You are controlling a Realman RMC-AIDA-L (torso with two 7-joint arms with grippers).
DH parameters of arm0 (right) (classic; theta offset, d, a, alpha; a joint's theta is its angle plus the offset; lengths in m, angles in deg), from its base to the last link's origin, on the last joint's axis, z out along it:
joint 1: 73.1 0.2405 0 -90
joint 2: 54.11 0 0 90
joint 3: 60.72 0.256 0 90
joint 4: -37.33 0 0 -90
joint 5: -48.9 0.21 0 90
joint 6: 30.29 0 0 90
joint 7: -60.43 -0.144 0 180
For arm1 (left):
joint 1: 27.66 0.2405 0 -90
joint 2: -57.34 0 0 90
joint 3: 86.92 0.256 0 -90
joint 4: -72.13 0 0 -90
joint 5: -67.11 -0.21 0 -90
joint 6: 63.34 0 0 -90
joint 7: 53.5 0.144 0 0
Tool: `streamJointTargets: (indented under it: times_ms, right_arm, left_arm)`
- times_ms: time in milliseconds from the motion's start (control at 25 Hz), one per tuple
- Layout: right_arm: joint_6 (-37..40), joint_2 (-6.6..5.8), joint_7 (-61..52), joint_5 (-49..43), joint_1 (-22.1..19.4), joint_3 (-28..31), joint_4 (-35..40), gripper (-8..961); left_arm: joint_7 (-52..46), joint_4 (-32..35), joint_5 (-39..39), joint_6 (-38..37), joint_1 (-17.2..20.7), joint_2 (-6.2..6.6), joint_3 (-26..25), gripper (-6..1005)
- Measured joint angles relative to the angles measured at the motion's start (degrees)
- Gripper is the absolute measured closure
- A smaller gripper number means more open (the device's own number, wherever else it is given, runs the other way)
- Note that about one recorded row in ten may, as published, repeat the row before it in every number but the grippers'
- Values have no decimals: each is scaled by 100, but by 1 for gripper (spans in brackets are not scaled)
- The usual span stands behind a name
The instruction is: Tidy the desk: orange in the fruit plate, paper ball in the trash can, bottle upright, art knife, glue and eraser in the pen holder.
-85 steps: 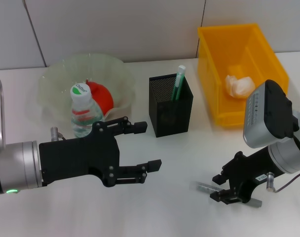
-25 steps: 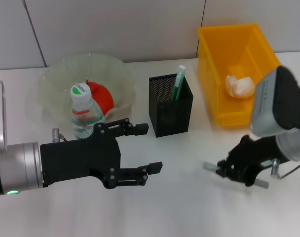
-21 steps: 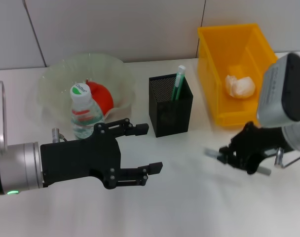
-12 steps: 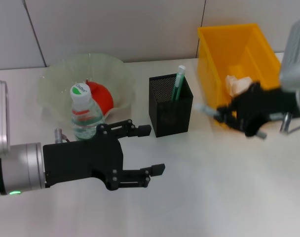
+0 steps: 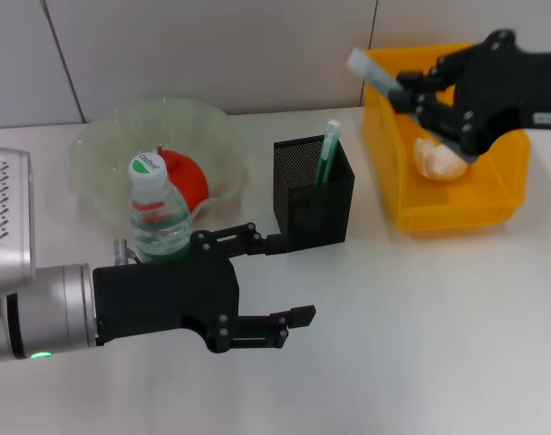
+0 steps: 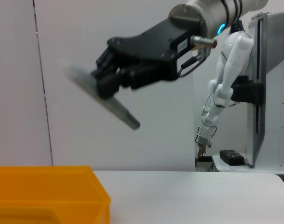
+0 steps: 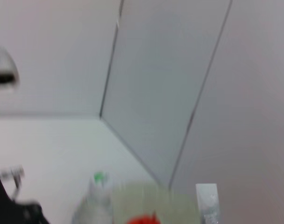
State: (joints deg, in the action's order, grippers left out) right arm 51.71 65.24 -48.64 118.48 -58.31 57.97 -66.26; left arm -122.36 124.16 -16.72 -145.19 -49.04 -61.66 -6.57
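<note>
The right gripper (image 5: pixel 411 86) is raised above the yellow trash can (image 5: pixel 493 204), its fingers clenched on the art knife (image 5: pixel 371 71), a slim grey tool that sticks out slanting toward the wall side of the bin's near corner. From the left wrist view the same gripper (image 6: pixel 104 77) shows high in the air with the art knife (image 6: pixel 102 98) tilted through its fingers, one end pointing down; the blade end is probably the lower one, though blur makes that hard to tell. The paper ball (image 5: pixel 437 159) lies inside the trash can. The black mesh pen holder (image 5: pixel 314 195) stands on the white table (image 5: pixel 420 344) between the trash can and the fruit plate (image 5: pixel 103 149), with a green glue stick (image 5: pixel 328 149) upright in it. The orange (image 5: pixel 189 177), reddish in colour, sits in the translucent fruit plate, and the water bottle (image 5: pixel 158 217) stands upright just in front of it. The left gripper (image 5: pixel 271 281) hangs well above the table in front of the bottle, its fingers spread apart and holding nothing.
</note>
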Motion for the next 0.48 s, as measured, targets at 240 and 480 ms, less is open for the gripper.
streamJointTargets:
  times_ms: [240,480]
  right_arm:
    - [516,0,674,1302,-117,714,335,796]
    - [1323,-62,1077,2135,265,1946,1639,792]
  left_arm:
    - [115,-38,125,3,-3,0,68,187]
    - [125,-57,171,2,-7,0,88,186]
